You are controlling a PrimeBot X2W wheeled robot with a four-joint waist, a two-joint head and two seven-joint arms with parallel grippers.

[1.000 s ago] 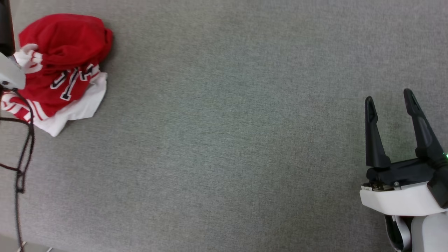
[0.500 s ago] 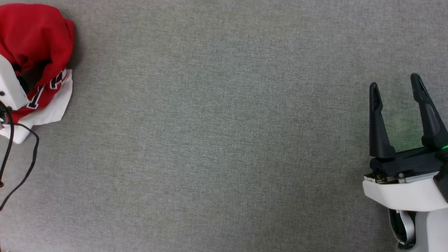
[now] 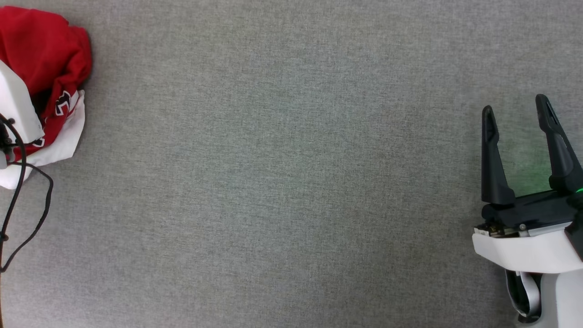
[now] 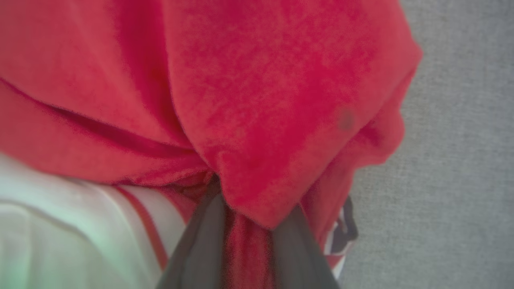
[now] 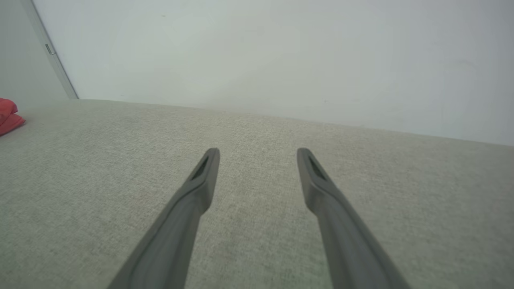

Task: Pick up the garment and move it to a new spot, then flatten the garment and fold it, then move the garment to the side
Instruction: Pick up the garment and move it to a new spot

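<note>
The garment (image 3: 45,50) lies crumpled at the far left of the grey surface: red cloth on top, a bit of black-outlined lettering and a white sleeve below. My left arm's white forearm (image 3: 16,107) covers its left part. In the left wrist view my left gripper (image 4: 251,237) is shut on a bunched fold of the red garment (image 4: 261,100), which drapes over the fingertips; white striped trim shows at lower left. My right gripper (image 3: 514,102) stands open at the far right, nothing between its fingers (image 5: 200,180). A red corner of the garment (image 5: 8,116) shows in the right wrist view.
A grey cloth surface (image 3: 291,182) stretches between the garment and my right gripper. A black cable (image 3: 27,218) hangs from my left arm along the left edge. A pale wall (image 5: 281,48) rises behind the surface's far edge.
The whole head view has shifted, so the garment sits further left in it. My left forearm has come over the garment, and the cloth has bunched so less lettering shows. The right gripper stays open.
</note>
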